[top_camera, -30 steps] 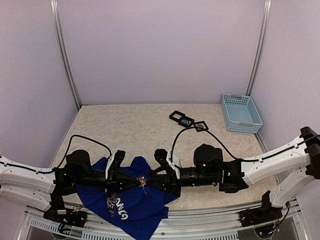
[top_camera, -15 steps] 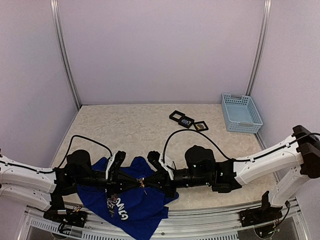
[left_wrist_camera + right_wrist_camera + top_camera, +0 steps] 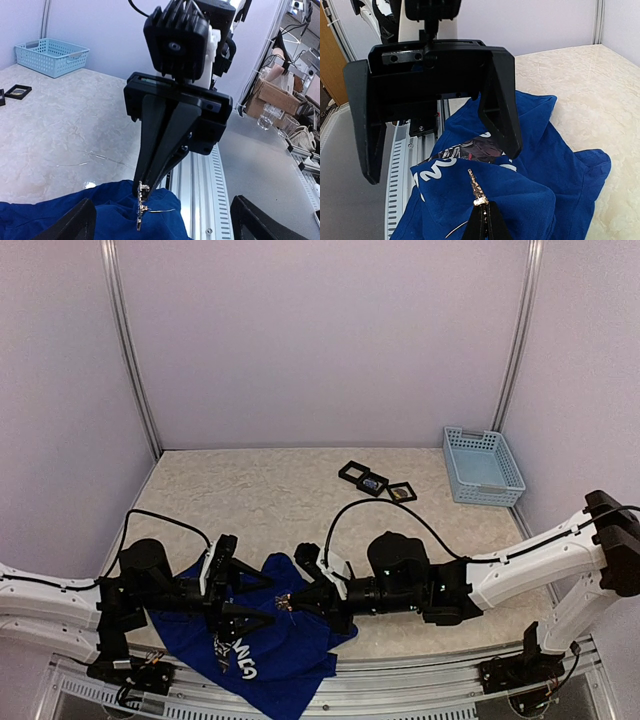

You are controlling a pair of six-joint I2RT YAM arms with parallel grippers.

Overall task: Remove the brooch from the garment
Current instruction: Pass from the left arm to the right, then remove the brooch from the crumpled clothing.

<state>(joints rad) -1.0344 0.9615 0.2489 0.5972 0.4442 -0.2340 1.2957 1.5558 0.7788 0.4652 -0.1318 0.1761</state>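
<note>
Right wrist view tells me the most: my right end effector (image 3: 482, 212) has its fingers pressed together on the lower end of the brooch (image 3: 476, 190), a small gold-toned piece held in the air well above the garment (image 3: 545, 150). From the top camera I see the blue garment bunched at the near edge of the desk (image 3: 270, 490), left of centre, with both arms meeting over it. My left end effector (image 3: 262, 598) faces the right one with its fingers spread wide, just beside the brooch and gripping nothing; neither finger brushes the cloth. The left wrist camera shows a thin pin sticking out sideways below the pinched brooch, clear of the fabric. That pin is free of the cloth. So I judge the grasp done and the removal itself finished: the brooch is off the garment, lifted clear. What I think remains is putting it down. The basket (image 3: 483, 465) and black frames (image 3: 375, 480) sit well apart, at the far side.
</note>
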